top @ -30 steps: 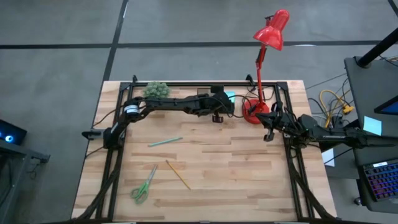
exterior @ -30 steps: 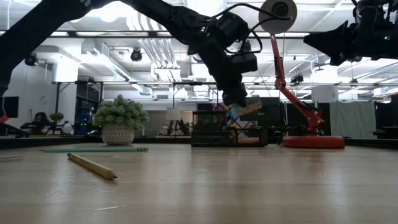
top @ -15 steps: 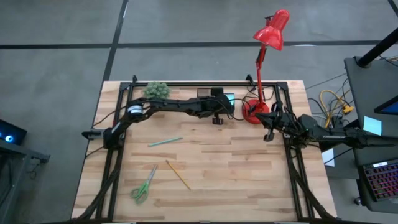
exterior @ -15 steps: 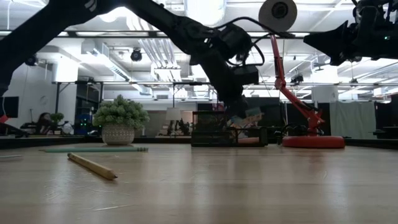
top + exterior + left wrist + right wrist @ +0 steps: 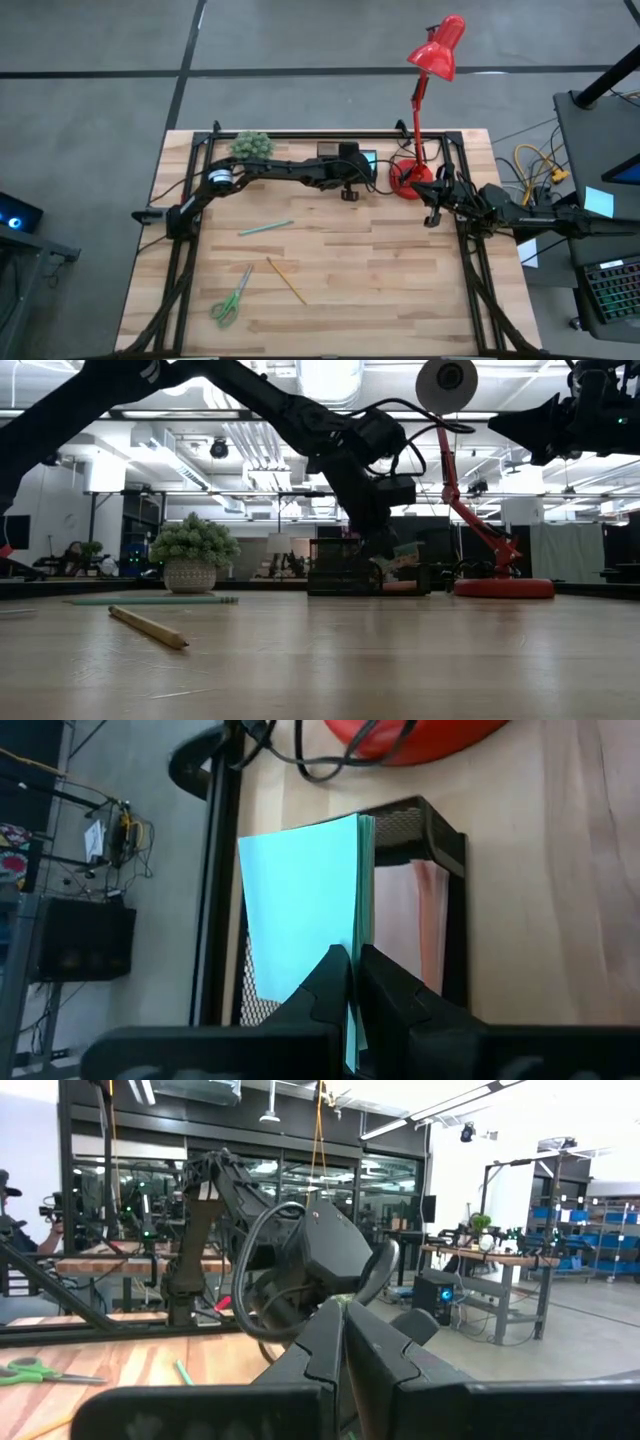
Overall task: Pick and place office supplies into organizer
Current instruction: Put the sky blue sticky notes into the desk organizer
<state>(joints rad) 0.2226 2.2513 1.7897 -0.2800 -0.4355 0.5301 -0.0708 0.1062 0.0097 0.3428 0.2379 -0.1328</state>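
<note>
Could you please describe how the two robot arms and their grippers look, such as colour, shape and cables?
Both arms are dark, nearly black, built of slim jointed segments. The left arm has a white band near one joint and black cables looping at its wrist. The left gripper and the right gripper each have two dark, angular, wedge-shaped fingers. The right arm looks the same colour.

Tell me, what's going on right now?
Left end effector shut on light-blue sticky notes, over the organizer. Right end effector shut, empty, waiting by lamp base. Nothing blocking.

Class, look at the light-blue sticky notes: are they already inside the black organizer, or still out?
Partly in. The left gripper holds the sticky notes upright, their far edge inside the organizer, beside the pink notes.
</note>
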